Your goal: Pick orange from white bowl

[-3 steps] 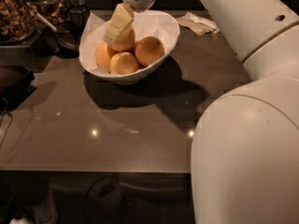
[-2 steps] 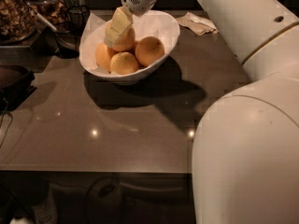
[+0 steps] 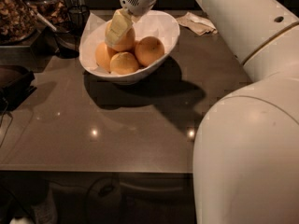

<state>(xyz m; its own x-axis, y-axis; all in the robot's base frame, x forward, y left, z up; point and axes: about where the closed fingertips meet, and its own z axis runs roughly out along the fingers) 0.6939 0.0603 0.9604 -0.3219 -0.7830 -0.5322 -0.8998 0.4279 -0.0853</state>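
The white bowl (image 3: pixel 169 28) stands at the back of the dark table and holds several oranges. My gripper (image 3: pixel 121 36) reaches down into its back left part from above. One pale finger (image 3: pixel 117 26) lies against the front of the orange (image 3: pixel 128 41), the rearmost and highest fruit; the other finger is hidden behind it. The gripper is open around this orange, which still sits among the others. A deeper-orange one (image 3: pixel 149 50) lies to its right, and two smaller ones (image 3: pixel 124 63) (image 3: pixel 103 55) lie in front.
A crumpled napkin (image 3: pixel 198 23) lies behind the bowl on the right. Dark jars and utensils (image 3: pixel 28 13) crowd the back left, with a black object (image 3: pixel 14 80) at the left edge. My white arm (image 3: pixel 247 139) fills the right side.
The gripper has shifted very slightly down and left onto the rear orange; the bowl and the other oranges have not moved.
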